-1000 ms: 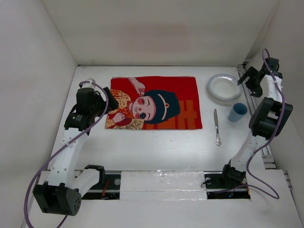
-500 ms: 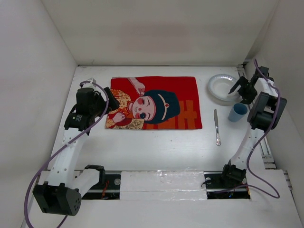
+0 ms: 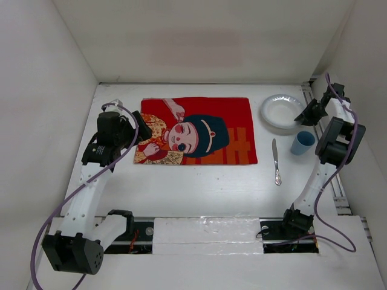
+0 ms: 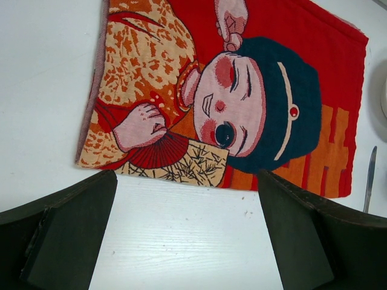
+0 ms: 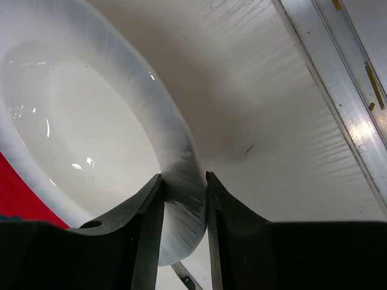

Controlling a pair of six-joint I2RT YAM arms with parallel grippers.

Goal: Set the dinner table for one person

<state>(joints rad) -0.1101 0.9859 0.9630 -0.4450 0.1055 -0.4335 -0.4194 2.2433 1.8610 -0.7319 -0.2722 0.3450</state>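
Note:
A white plate [image 3: 279,110] sits at the back right of the dinner table [image 3: 199,181]. My right gripper [image 3: 302,116] is shut on the plate's right rim [image 5: 181,181], one finger inside the rim and one outside. A light blue cup [image 3: 302,142] stands just in front of the plate, and a metal knife [image 3: 276,162] lies left of the cup. The red cartoon-figure placemat [image 3: 199,130] lies flat at the middle back. My left gripper [image 4: 187,235] hangs open high over the placemat's [image 4: 242,90] left edge, with nothing between its fingers.
White walls close in the table on the left, back and right. A metal rail [image 5: 338,90] runs along the table's right edge close to the plate. The knife tip [image 4: 370,175] shows at the right of the left wrist view.
My right gripper has come down from above the plate's right side and closed onto its rim. The plate has shifted slightly left. The left arm has not moved.

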